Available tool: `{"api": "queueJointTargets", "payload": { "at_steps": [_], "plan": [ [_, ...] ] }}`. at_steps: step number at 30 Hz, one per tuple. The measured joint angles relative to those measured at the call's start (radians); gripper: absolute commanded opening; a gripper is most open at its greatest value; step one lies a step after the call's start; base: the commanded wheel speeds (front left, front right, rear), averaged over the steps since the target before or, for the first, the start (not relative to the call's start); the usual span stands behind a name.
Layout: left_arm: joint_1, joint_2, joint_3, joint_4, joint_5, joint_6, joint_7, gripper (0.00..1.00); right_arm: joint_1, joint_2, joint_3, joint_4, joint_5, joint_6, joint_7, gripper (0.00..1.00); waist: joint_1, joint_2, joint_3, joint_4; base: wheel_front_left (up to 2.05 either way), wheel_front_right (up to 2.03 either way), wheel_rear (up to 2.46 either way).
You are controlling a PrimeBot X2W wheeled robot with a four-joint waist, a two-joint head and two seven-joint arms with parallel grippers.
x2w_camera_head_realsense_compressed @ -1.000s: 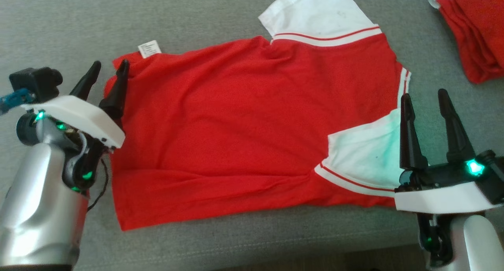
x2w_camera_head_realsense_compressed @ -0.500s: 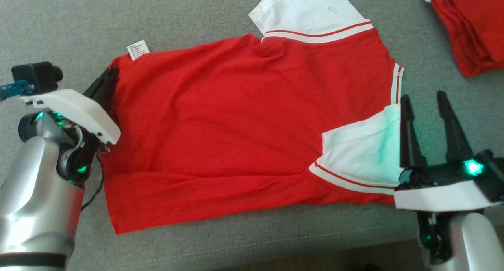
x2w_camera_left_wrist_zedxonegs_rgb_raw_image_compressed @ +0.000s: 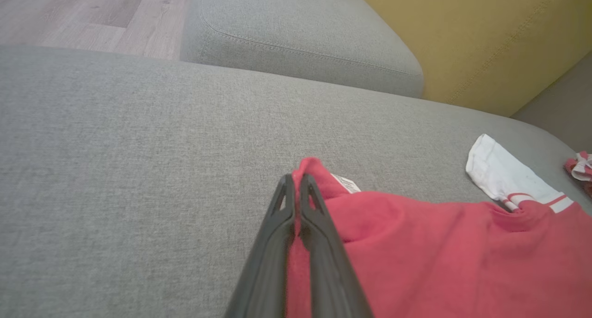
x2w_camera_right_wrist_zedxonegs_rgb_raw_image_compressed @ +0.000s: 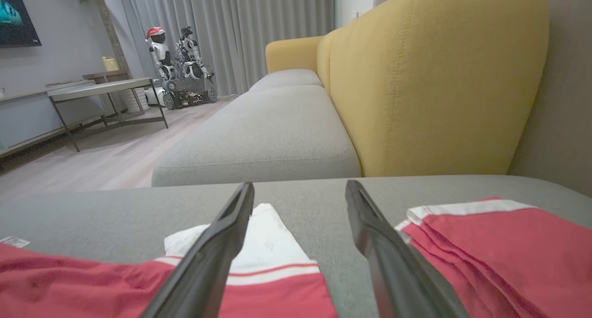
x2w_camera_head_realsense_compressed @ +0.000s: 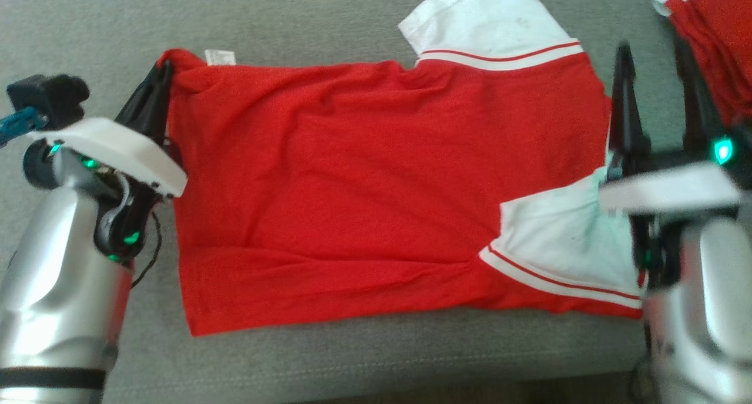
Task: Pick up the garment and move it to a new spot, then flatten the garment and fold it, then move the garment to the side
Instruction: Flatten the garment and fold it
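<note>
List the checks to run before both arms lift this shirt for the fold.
1. Hold by the left gripper: ok, jaws shut on the red shirt at its far hem corner.
2. Hold by the right gripper: not ok, jaws open, holding nothing, at the shirt's sleeve end.
3. The care label clear of the left pinch: ok, it lies beside it.
4. Shirt flat: not ok, creases along the near hem.
5. The folded red garment clear of the right gripper: cannot tell, they overlap in the head view.

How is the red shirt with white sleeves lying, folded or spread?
Mostly spread: the red shirt with white sleeves lies flat, one sleeve turned inward.
</note>
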Motion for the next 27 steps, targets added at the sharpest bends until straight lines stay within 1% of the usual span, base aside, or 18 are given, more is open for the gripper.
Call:
{"api": "queueJointTargets", "payload": {
  "at_steps": [2, 7, 12, 15, 16, 19, 23, 24, 25, 26, 27],
  "plan": [
    [-0.012, -0.014, -0.004, 0.000, 0.000, 0.000, -0.006, 0.00, -0.081, -0.013, 0.000, 0.072, 0.011, 0.000, 0.012, 1.00, 0.0000, 0.0000, 0.006, 0.015, 0.00, 0.00, 0.00],
    [-0.068, -0.058, -0.034, 0.010, 0.000, 0.001, -0.008, 0.00, -0.300, -0.080, 0.012, 0.294, 0.047, 0.000, 0.068, 1.00, 0.0001, 0.0000, 0.031, 0.065, 0.00, 0.00, 0.00],
    [-0.141, -0.106, -0.067, 0.051, 0.000, -0.002, -0.026, 0.00, -0.473, -0.143, 0.063, 0.511, 0.049, 0.000, 0.162, 1.00, 0.0001, 0.0000, 0.062, 0.129, 0.00, 0.00, 0.00],
    [-0.169, -0.126, -0.077, 0.077, 0.000, -0.009, -0.038, 0.00, -0.550, -0.170, 0.104, 0.620, 0.045, 0.000, 0.244, 1.00, 0.0002, 0.0000, 0.082, 0.163, 0.00, 0.00, 0.00],
    [-0.169, -0.126, -0.077, 0.077, 0.000, -0.009, -0.038, 0.00, -0.550, -0.170, 0.104, 0.620, 0.045, 0.000, 0.244, 1.00, 0.0002, 0.0000, 0.082, 0.163, 0.00, 0.00, 0.00],
    [-0.193, -0.142, -0.099, 0.106, -0.001, -0.014, -0.053, 0.00, -0.611, -0.190, 0.140, 0.703, 0.035, 0.000, 0.326, 1.00, 0.0002, 0.0000, 0.101, 0.191, 0.00, 0.00, 0.00],
    [-0.218, -0.156, -0.113, 0.138, -0.014, -0.018, -0.069, 0.00, -0.673, -0.195, 0.153, 0.773, 0.029, 0.000, 0.406, 1.00, 0.0001, 0.0000, 0.117, 0.214, 0.00, 0.00, 0.00],
    [-0.223, -0.156, -0.120, 0.144, -0.018, -0.018, -0.071, 0.00, -0.690, -0.198, 0.155, 0.784, 0.029, 0.000, 0.424, 0.67, 0.0000, 0.0000, 0.120, 0.217, 0.00, 0.00, 0.00],
    [-0.227, -0.156, -0.126, 0.151, -0.021, -0.018, -0.078, 0.00, -0.705, -0.202, 0.161, 0.792, 0.029, 0.000, 0.438, 0.67, 0.0000, 0.0000, 0.122, 0.219, 0.00, 0.00, 0.00],
    [-0.230, -0.156, -0.130, 0.158, -0.021, -0.018, -0.079, 0.00, -0.717, -0.204, 0.165, 0.800, 0.030, 0.000, 0.447, 0.09, 0.0000, 0.0000, 0.124, 0.221, 0.00, 0.00, 0.00],
    [-0.231, -0.157, -0.132, 0.164, -0.023, -0.019, -0.082, 0.00, -0.726, -0.204, 0.165, 0.809, 0.033, 0.000, 0.453, 0.00, 0.0001, 0.0000, 0.124, 0.222, 0.00, 0.00, 0.00]
  ]
}}
